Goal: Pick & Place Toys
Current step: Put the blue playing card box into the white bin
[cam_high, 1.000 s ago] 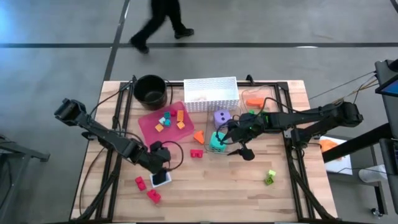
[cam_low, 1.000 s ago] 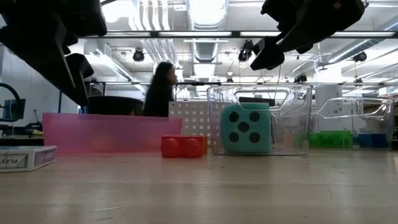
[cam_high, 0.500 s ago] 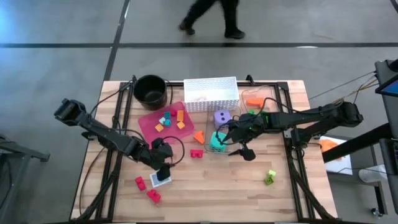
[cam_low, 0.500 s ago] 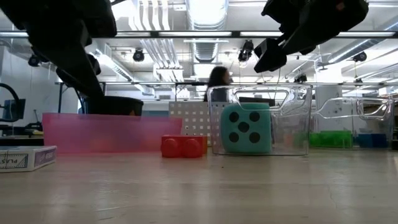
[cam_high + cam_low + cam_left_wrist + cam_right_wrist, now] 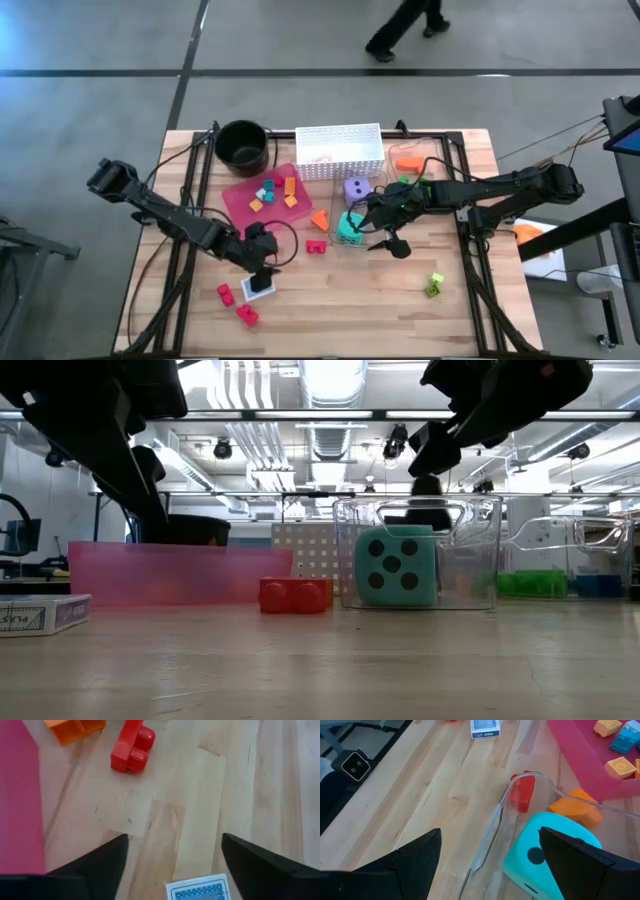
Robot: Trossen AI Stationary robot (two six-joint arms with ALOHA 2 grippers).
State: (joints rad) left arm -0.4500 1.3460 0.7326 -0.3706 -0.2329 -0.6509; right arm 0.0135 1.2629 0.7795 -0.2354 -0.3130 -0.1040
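**Q:** Toys — how do they look, and where do they lie?

**A:** Small bright plastic bricks are scattered over the wooden table. Several orange and blue ones lie in the pink tray. A red two-stud brick sits on bare wood just in front of that tray, with an orange brick close beside it. Two more red bricks lie toward the near left edge, and a green brick lies alone at the near right. A white-and-blue card box rests flat on the table. The teal die with dark dots stands inside a clear plastic bin; the purple die sits just behind it, near the white perforated basket.

**Q:** What is the state of the left gripper?

**A:** The left gripper hangs over the card box with its fingers spread wide, nothing between them. The box's blue-patterned top shows between the two fingertips, and the low view shows it lying flat on the wood.

**Q:** And the right gripper?

**A:** The right gripper is poised above the clear bin, its fingers parted and empty. One finger stands over the teal die and the other outside the bin's wall.

**Q:** What else is shown?

**A:** A black round pot stands at the far left of the table. A person is on the floor beyond.
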